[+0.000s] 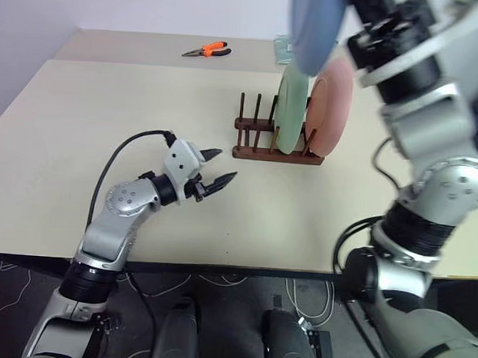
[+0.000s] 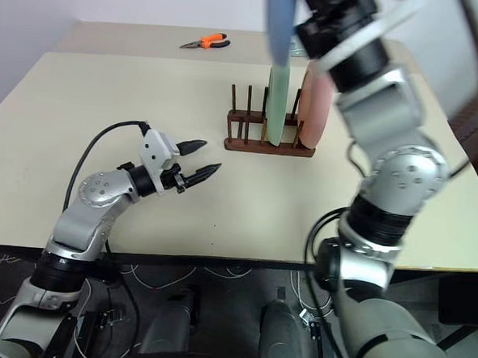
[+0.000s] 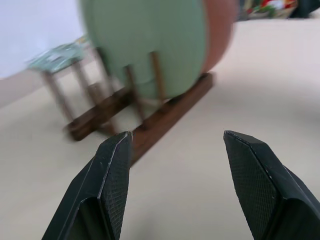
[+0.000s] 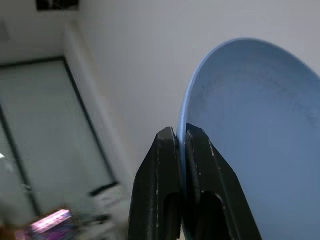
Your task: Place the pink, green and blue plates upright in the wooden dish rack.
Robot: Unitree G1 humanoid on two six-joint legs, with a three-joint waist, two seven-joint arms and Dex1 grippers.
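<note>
Right gripper [image 4: 181, 137] is pinching the blue plate [image 4: 250, 130] by its thin rim, holding it high above the wooden dish rack [image 1: 277, 153], where the green plate [image 1: 292, 109] and pink plate [image 1: 331, 107] are already standing upright. Plate looks stiff, light and smooth, so this edge grip is probably prone to swivelling. Left gripper [image 1: 214, 181] is hovering with jaws apart and empty over the table [image 1: 80, 121], near the rack.

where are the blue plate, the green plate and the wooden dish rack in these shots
blue plate [image 4: 250, 145], right wrist view, on its inner face beside the pinched rim
green plate [image 1: 292, 109], left eye view, on its face, standing upright in the rack
wooden dish rack [image 1: 277, 156], left eye view, on its front base rail
</note>
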